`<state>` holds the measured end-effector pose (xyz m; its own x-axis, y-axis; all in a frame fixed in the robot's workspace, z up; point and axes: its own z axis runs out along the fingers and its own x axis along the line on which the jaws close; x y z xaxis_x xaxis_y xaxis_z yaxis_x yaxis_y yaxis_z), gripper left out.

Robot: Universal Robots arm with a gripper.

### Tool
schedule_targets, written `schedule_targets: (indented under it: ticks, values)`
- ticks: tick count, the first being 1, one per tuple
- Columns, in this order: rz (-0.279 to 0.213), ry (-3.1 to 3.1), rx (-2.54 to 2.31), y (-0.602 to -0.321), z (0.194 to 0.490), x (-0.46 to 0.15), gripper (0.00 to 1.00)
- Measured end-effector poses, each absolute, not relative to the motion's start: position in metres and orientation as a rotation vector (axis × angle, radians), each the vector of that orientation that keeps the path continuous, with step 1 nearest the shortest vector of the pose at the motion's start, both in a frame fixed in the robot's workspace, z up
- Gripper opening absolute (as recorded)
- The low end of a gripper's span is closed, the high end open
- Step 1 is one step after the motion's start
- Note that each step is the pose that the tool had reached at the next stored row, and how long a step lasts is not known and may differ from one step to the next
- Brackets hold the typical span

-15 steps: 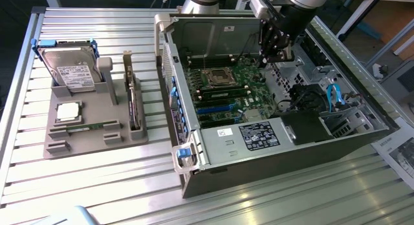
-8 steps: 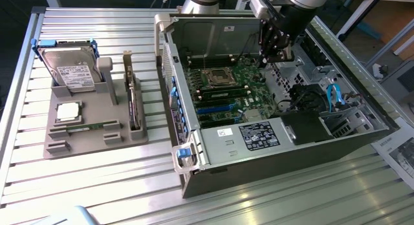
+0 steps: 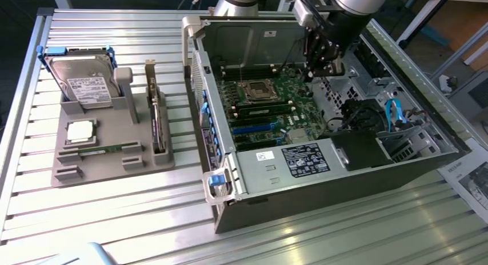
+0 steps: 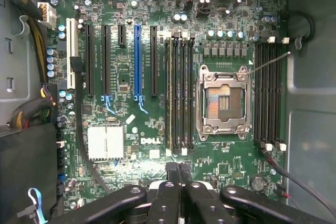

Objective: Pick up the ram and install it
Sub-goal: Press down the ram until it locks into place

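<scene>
Claw [image 3: 319, 72] shut and empty over the motherboard [image 4: 157, 124], ram [image 3: 104, 149] lying well apart in the grey tray [image 3: 103, 172] on the desk [image 3: 305, 245]; I judge any drop here would jab bare slots [image 4: 268, 93] or socket [image 4: 222, 100] pins.

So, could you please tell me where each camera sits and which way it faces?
Exterior view: off the arm, above the table, looking down obliquely at the open computer case and grey parts holder; arm and gripper show.
Wrist view: on the wrist, facing the motherboard squarely; shut gripper fingers show.
Shared: motherboard, CPU socket, gripper.
</scene>
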<state>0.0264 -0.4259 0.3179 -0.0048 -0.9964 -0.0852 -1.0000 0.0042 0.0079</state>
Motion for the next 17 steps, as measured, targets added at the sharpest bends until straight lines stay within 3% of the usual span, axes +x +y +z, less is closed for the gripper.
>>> schedule_targets:
  ticks: [17]
  values:
    - [0.101,2.186,-2.176,-0.426,0.285,0.026,0.1]
